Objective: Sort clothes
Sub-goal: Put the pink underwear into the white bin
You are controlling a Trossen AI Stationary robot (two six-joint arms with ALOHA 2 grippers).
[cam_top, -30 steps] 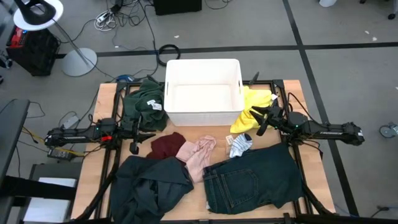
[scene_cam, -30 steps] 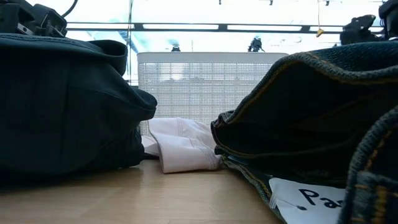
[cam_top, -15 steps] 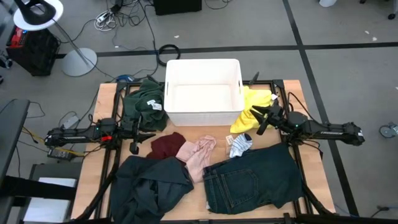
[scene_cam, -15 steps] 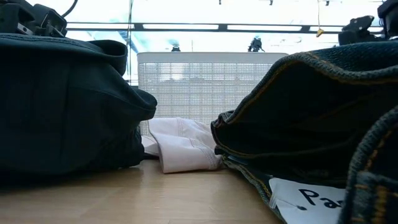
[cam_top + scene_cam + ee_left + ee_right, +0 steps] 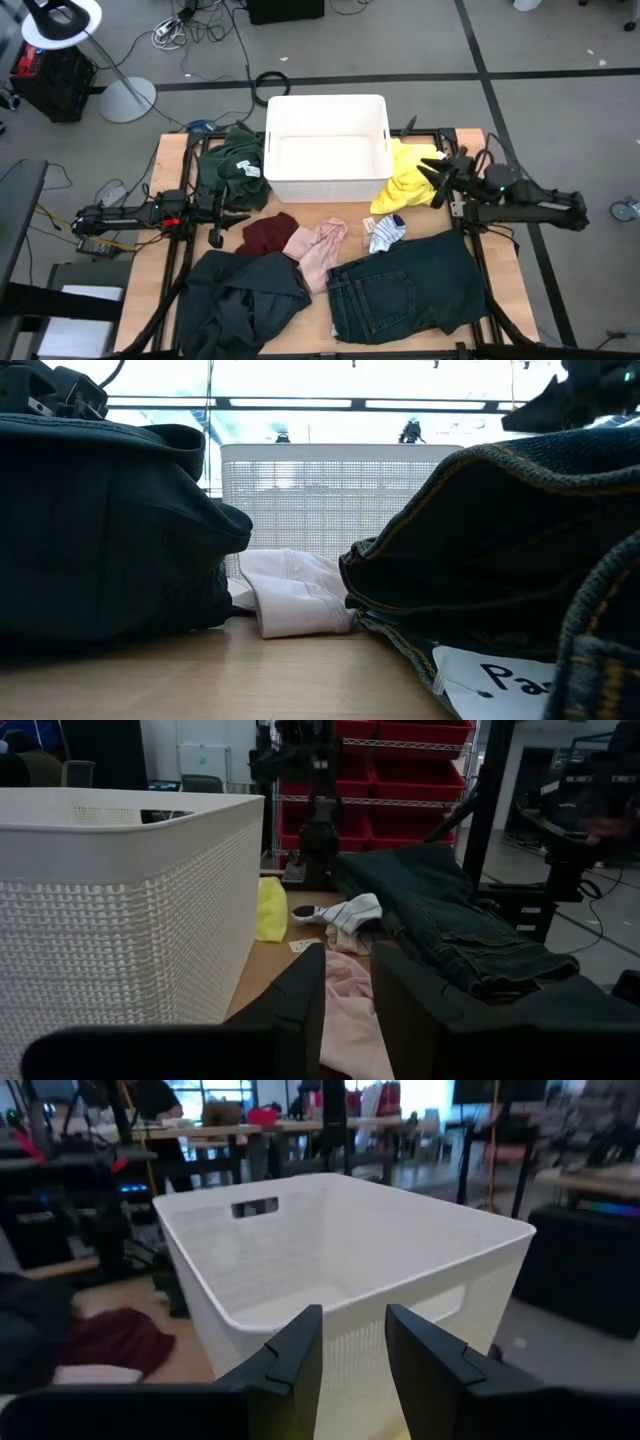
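Right hand (image 5: 437, 175): raised beside the right wall of the white rectangular plastic tub (image 5: 327, 105); fingers narrowly apart, nothing seen gripped between them.
Directly below it: crumpled yellow garment (image 5: 405, 180), lying on the wooden table (image 5: 345, 215) against the tub's right side.
Left hand (image 5: 222, 218): waiting low at the table's left, pointing inward; fingers narrowly apart, empty.
Further out: small pale striped sock (image 5: 385, 233) just in front of the yellow garment; dark blue jeans (image 5: 405, 285) spread at the front right; pink piece (image 5: 320, 245) touching the maroon piece (image 5: 268, 233) mid-table; dark grey-green jacket (image 5: 245, 300) heaped at the front left; green top (image 5: 228, 165) bunched against the tub's left side.
Step in hand: probably lining up on the yellow garment; no clothes in the tub yet, so sorting is barely begun.
Next move calls for: lowering onto a raised fold of the yellow garment, pinching cloth only, staying clear of the tub wall.
Only in the right wrist view: tub interior bare, handle slot in the far wall.
Only in the left wrist view: gap between the left fingers, pink piece just ahead of them.
Only in the low view: folded edges of the jacket and jeans up close; right hand's fingers seen from below at the top right.
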